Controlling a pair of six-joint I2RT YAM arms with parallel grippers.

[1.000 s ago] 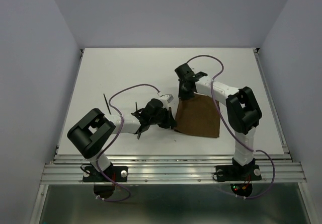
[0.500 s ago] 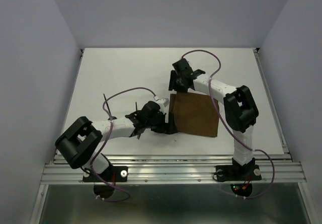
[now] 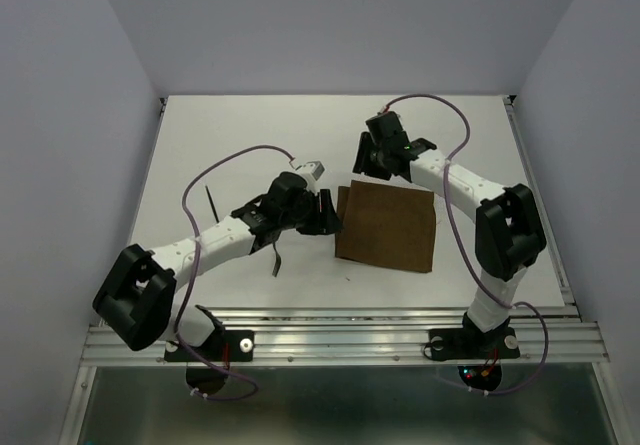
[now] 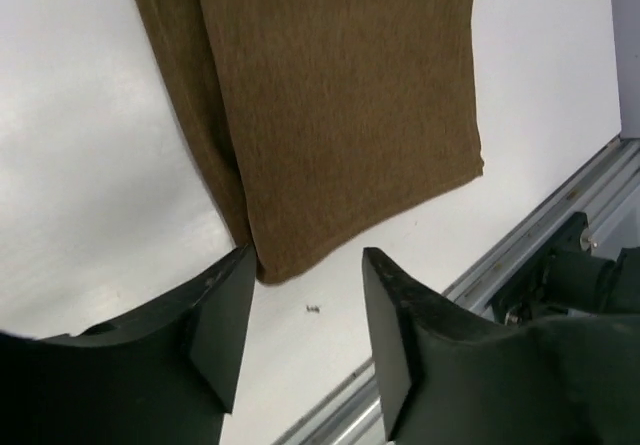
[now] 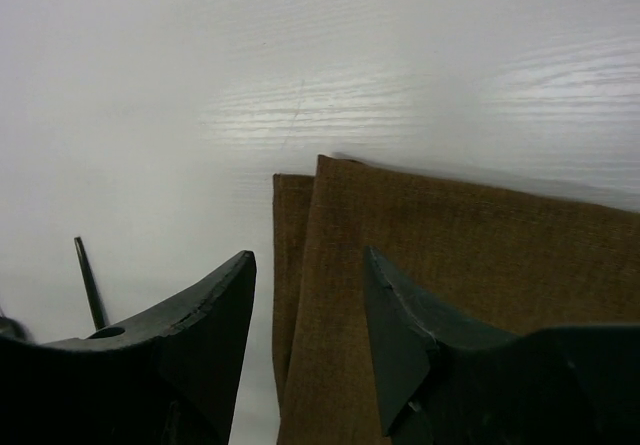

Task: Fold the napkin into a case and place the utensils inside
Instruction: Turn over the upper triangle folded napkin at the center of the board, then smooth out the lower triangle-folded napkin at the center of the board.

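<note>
The dark brown napkin lies flat on the white table, folded over, with a narrow strip of its lower layer showing along the left edge. My left gripper hovers open just left of that edge, and the left wrist view shows its jaws empty above the napkin's near corner. My right gripper stands open above the far left corner, also empty. One slender utensil lies at the left. A shorter utensil pokes out under my left arm.
A metal rail runs along the table's near edge, also seen in the left wrist view. A tiny dark speck lies on the table near the napkin corner. Pale walls close in the table on three sides.
Both grippers opened and let go of the napkin's left edge, which now lies flat. The left gripper drew back and away from it; the right gripper rose.
</note>
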